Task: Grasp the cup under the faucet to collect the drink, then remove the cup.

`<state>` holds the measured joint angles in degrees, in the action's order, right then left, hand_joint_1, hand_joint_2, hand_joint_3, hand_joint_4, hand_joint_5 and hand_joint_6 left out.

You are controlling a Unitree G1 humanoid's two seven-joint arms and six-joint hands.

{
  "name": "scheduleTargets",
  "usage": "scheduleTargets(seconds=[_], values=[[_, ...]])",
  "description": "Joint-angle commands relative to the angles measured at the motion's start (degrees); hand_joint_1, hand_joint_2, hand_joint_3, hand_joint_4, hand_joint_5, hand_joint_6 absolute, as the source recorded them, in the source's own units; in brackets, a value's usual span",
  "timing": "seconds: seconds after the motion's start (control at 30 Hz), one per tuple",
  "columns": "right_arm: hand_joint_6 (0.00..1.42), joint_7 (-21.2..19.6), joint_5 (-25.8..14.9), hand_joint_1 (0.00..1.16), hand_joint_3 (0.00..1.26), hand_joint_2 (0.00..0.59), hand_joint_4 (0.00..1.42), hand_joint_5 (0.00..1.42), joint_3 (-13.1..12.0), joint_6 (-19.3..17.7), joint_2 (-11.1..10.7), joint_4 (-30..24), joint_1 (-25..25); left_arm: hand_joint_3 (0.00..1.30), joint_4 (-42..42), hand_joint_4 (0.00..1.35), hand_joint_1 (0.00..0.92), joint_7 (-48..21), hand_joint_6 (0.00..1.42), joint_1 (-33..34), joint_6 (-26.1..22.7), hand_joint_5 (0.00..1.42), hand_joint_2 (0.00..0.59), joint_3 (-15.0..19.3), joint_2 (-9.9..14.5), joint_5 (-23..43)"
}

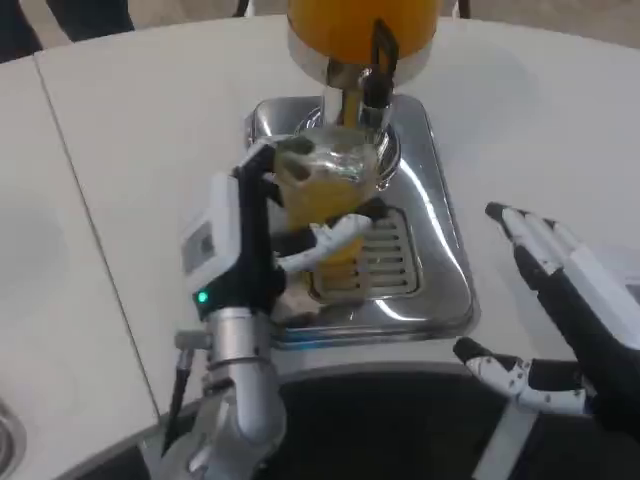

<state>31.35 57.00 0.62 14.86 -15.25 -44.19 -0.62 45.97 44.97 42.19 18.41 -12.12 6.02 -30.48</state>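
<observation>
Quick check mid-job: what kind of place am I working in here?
Likely a drink-serving station: an orange juice dispenser with a faucet over a chrome drip tray, on a white table.

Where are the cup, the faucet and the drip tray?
cup (335,180), head view, on its clear side wall.
faucet (375,95), head view, on its black lever.
drip tray (385,250), head view, on the slotted grille.
</observation>
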Motion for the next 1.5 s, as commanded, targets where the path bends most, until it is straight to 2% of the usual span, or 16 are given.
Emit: scheduleTargets(seconds=[0.03, 0.23, 0.37, 0.53, 0.77, 0.9, 1.1, 1.23, 1.3, 1.5], values=[[0.09, -2.3, -0.6, 0.62, 0.00, 0.357, 0.00, 0.00, 0.1, -0.5, -0.1, 0.9, 0.3, 1.19, -3.9, 1.05, 0.668, -0.2, 1.42, -1.8, -0.6, 1.36, 0.000, 1.1, 2.2, -0.3], [0.09, -4.0, -1.7, 0.62, 0.00, 0.357, 0.00, 0.00, 1.4, -1.0, -0.2, 2.6, -0.8, 1.19, -6.4, 1.05, 0.669, 0.5, 1.42, -3.4, -3.1, 1.37, 0.000, 2.9, 4.9, -0.6], [0.09, -5.3, -1.8, 0.62, 0.00, 0.357, 0.00, 0.00, 1.4, -1.3, -0.4, 2.9, -0.6, 1.20, -9.0, 1.05, 0.672, -0.5, 1.42, -4.8, -3.8, 1.37, 0.000, 4.7, 5.3, 0.2], [0.09, -6.2, -2.4, 0.62, 0.00, 0.357, 0.00, 0.00, 1.7, -2.0, -0.7, 2.6, -0.1, 1.20, -16.9, 1.05, 0.674, -4.5, 1.42, -9.1, -4.5, 1.36, 0.000, 7.2, 6.2, 2.5], [0.09, -6.6, -2.3, 0.62, 0.00, 0.357, 0.00, 0.00, 1.9, -2.4, -0.7, 1.1, 1.6, 1.20, -23.5, 1.04, 0.675, -7.2, 1.42, -13.4, -5.2, 1.36, 0.000, 9.5, 5.7, 4.0], [0.09, -7.1, -2.1, 0.62, 0.00, 0.357, 0.00, 0.00, 1.6, -3.2, -1.6, 1.2, 1.5, 1.20, -27.9, 1.04, 0.674, -9.5, 1.42, -15.9, -4.9, 1.36, 0.000, 10.5, 6.0, 4.9], [0.08, -6.9, -0.7, 0.61, 0.00, 0.366, 0.00, 0.00, 0.7, -6.2, -5.3, 1.6, 1.8, 1.19, -36.1, 1.04, 0.670, -12.8, 1.42, -21.8, -3.8, 1.36, 0.000, 12.1, 6.6, 5.8], [0.05, -6.9, -0.4, 0.53, 0.00, 0.415, 0.00, 0.00, 0.0, -7.6, -7.6, 2.4, 2.2, 1.18, -41.4, 1.04, 0.672, -13.0, 1.42, -25.1, -3.1, 1.36, 0.000, 12.0, 6.3, 4.1], [0.03, -8.8, 1.6, 0.50, 0.00, 0.426, 0.00, 0.00, 0.2, -9.6, -8.8, 2.4, 2.9, 1.18, -44.1, 1.03, 0.669, -13.7, 1.42, -26.7, -2.9, 1.36, 0.000, 11.5, 6.1, 3.8], [0.00, -11.9, 3.5, 0.44, 0.00, 0.458, 0.00, 0.00, 1.1, -12.2, -8.0, 3.2, 4.8, 1.17, -53.1, 1.02, 0.668, -17.4, 1.42, -34.2, -0.3, 1.36, 0.000, 10.0, 6.8, 2.6]])
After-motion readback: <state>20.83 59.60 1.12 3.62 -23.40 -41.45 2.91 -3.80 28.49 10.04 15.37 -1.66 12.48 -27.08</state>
